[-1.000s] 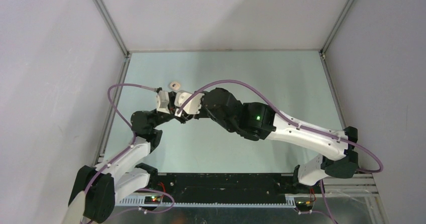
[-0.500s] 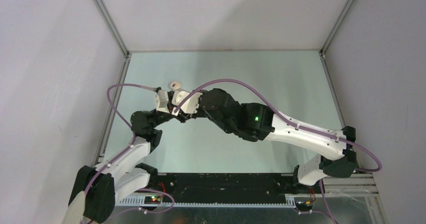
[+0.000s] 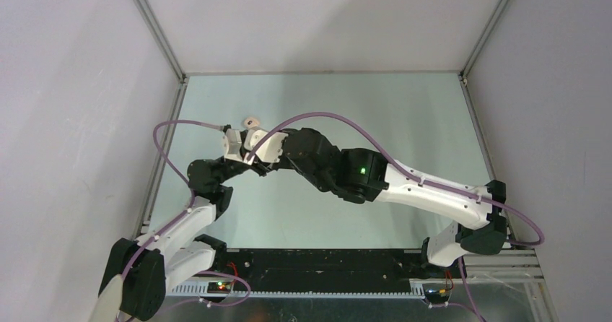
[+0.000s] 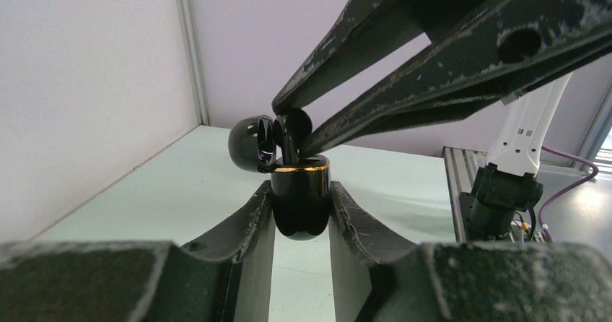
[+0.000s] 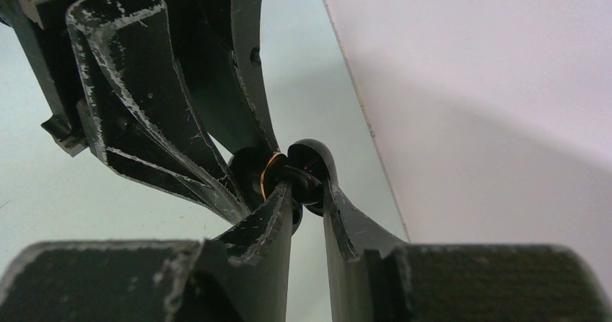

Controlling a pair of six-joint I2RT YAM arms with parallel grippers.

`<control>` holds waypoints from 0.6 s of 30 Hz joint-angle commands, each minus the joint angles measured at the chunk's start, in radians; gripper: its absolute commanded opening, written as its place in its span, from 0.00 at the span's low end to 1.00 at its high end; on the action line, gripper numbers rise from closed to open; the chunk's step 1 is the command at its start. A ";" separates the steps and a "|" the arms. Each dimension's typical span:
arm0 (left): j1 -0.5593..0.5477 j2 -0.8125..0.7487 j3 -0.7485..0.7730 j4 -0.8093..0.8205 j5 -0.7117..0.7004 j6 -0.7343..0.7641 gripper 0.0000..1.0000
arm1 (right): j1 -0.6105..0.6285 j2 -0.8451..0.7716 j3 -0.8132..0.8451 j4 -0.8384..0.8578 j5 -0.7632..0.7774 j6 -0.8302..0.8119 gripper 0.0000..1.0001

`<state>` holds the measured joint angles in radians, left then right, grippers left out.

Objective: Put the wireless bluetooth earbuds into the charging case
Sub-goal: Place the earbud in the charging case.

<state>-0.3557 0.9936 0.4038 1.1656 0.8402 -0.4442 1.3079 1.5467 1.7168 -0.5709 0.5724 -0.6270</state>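
My left gripper [image 4: 301, 190] is shut on a glossy black charging case [image 4: 299, 210] with a gold rim. It holds the case upright above the table, with the lid [image 4: 249, 143] hinged open to the left. My right gripper [image 5: 307, 186] is shut on a black earbud [image 5: 306, 180] and holds it at the case's open mouth, stem down. The earbud [image 4: 294, 125] also shows in the left wrist view, between the right gripper's fingers [image 4: 404, 84]. In the top view both grippers meet at the table's left middle [image 3: 251, 154]. The other earbuds are not visible.
A small cream-white pebble-like object [image 3: 249, 122] lies on the pale green table [image 3: 375, 112] just behind the grippers. The left wall rail [image 3: 162, 156] runs close by. The right arm [image 3: 426, 192] stretches diagonally across the table.
The right arm has shifted a little left, bringing its gripper and the earbud closer onto the case. The left arm has stayed still.
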 commanded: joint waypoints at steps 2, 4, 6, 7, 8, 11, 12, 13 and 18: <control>0.009 -0.022 -0.008 0.041 -0.023 -0.004 0.00 | 0.012 0.027 0.006 0.006 -0.032 0.052 0.25; 0.010 -0.024 -0.008 0.042 -0.023 -0.006 0.00 | 0.015 0.032 0.004 -0.004 -0.037 0.056 0.25; 0.012 -0.025 -0.008 0.043 -0.023 -0.008 0.00 | 0.018 0.035 -0.001 -0.007 -0.041 0.057 0.25; 0.012 -0.026 -0.009 0.044 -0.024 -0.008 0.00 | 0.019 0.035 -0.003 -0.007 -0.041 0.056 0.25; 0.013 -0.026 -0.009 0.043 -0.024 -0.008 0.00 | 0.021 0.035 -0.004 -0.009 -0.041 0.054 0.26; 0.013 -0.025 -0.009 0.045 -0.023 -0.007 0.00 | 0.027 0.031 0.000 -0.010 -0.040 0.050 0.31; 0.015 -0.024 -0.009 0.045 -0.024 -0.008 0.00 | 0.029 0.029 0.002 -0.012 -0.039 0.047 0.32; 0.015 -0.023 -0.010 0.045 -0.022 -0.008 0.00 | 0.030 0.026 0.003 -0.013 -0.038 0.044 0.34; 0.016 -0.024 -0.008 0.046 -0.022 -0.012 0.01 | 0.032 0.008 0.005 -0.019 -0.037 0.036 0.41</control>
<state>-0.3462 0.9924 0.3866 1.1496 0.8494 -0.4454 1.3167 1.5673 1.7157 -0.5709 0.5797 -0.6041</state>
